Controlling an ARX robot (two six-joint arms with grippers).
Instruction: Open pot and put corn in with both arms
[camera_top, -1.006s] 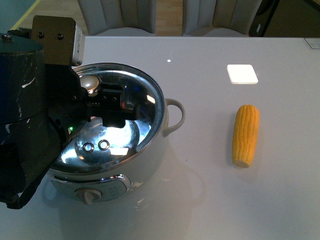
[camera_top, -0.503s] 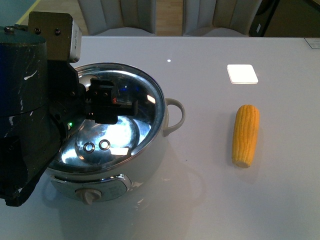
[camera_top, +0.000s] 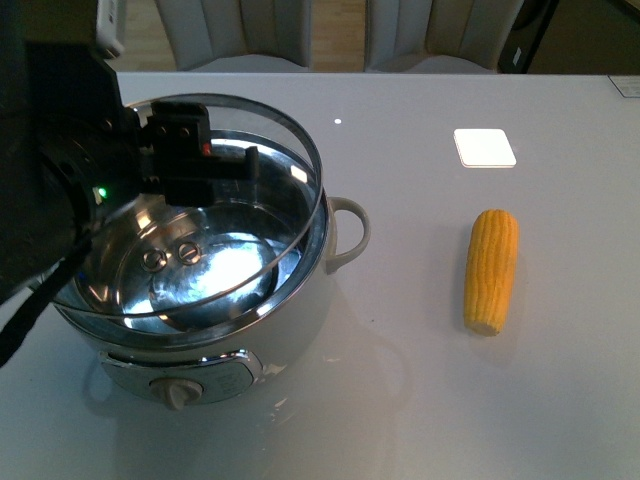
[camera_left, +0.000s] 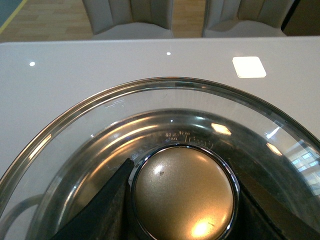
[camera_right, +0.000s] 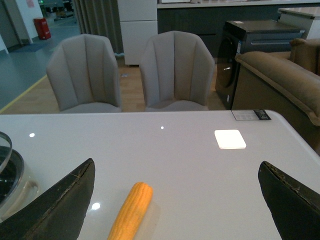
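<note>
The left fingers, dark and flat, close on either side of the silvery domed knob of the glass lid; only the left wrist view shows this grip. The front view shows the steel-rimmed lid raised and tilted over the pot, a round white body with a shiny steel interior, a cream loop handle and a front dial. The right fingers stand wide apart with nothing between them, seen only in the right wrist view. The corn, a ribbed yellow-orange cob, lies on the smooth pale bench, right of the pot and well apart from it. A small white square of reflected light shows beyond it.
</note>
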